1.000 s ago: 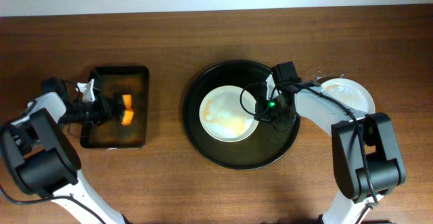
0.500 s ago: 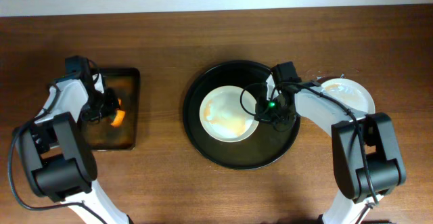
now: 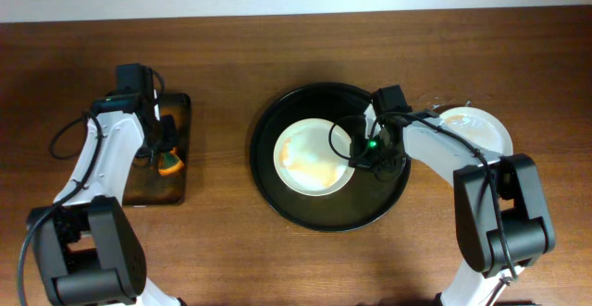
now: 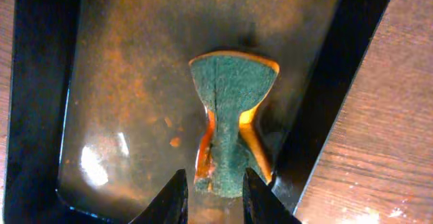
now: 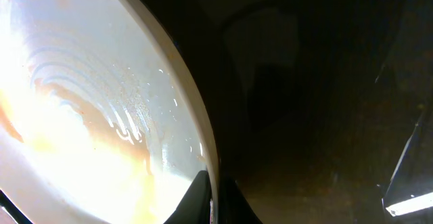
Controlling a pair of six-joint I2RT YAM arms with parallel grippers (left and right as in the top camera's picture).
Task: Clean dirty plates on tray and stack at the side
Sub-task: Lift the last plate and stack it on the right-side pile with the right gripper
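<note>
A pale plate (image 3: 310, 156) smeared with orange sauce lies in the round black tray (image 3: 274, 204). My right gripper (image 3: 359, 149) is shut on this plate's right rim. In the right wrist view the rim (image 5: 196, 126) runs down between the two closed fingers of that gripper (image 5: 215, 200), with the dark tray floor (image 5: 325, 116) beside it. A second, white plate (image 3: 479, 126) sits on the table to the right of the tray, partly under the right arm. My left gripper (image 4: 215, 193) stands slightly open over the near end of a sponge.
The sponge (image 4: 233, 116), green on top with orange sides and pinched at its waist, lies in a small rusty-brown rectangular tray (image 4: 115, 82) at the left (image 3: 139, 190). Bare wooden table (image 3: 222, 250) surrounds both trays.
My left arm swung from the far left to reach over the small tray from behind. Its jaws squeezed the sponge, then parted, and the sponge shifted slightly. The right arm and plate stayed still.
</note>
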